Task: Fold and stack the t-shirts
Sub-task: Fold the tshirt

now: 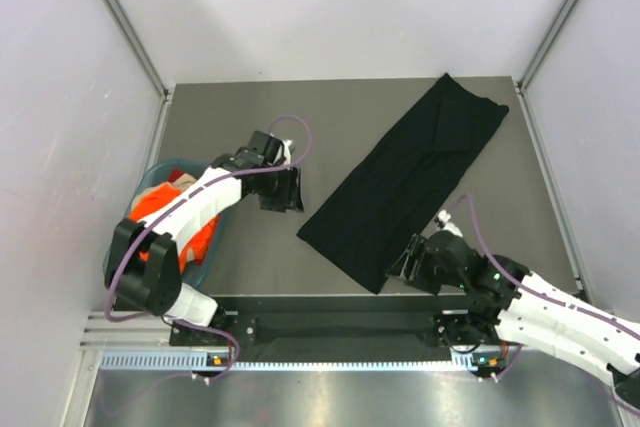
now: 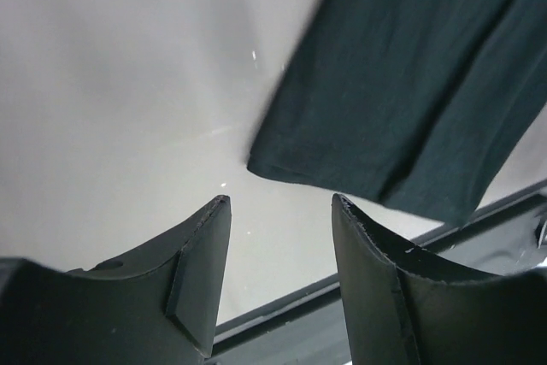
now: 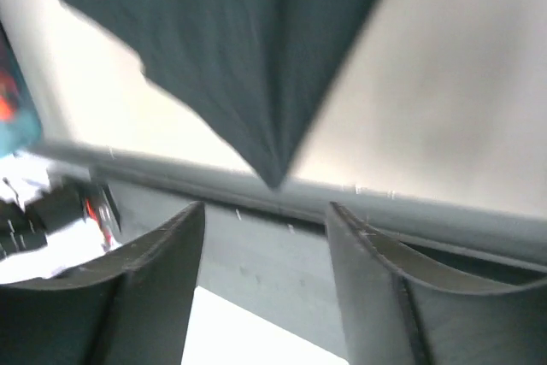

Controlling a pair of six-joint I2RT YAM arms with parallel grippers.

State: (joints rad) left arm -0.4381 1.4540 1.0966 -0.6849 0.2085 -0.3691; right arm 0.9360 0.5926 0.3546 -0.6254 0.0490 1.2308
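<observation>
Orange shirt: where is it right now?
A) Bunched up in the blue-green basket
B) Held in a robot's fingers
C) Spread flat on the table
A: the orange shirt lies crumpled inside the basket at the left side of the table.

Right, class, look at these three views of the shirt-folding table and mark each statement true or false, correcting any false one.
1. The black t-shirt lies on the table as a long diagonal strip. True.
2. The orange t-shirt is stacked on the black one. False: it sits in the teal basket.
3. The left gripper and right gripper are both open, holding nothing. True.
4. The basket stands at the table's right edge. False: it is at the left edge.
</observation>
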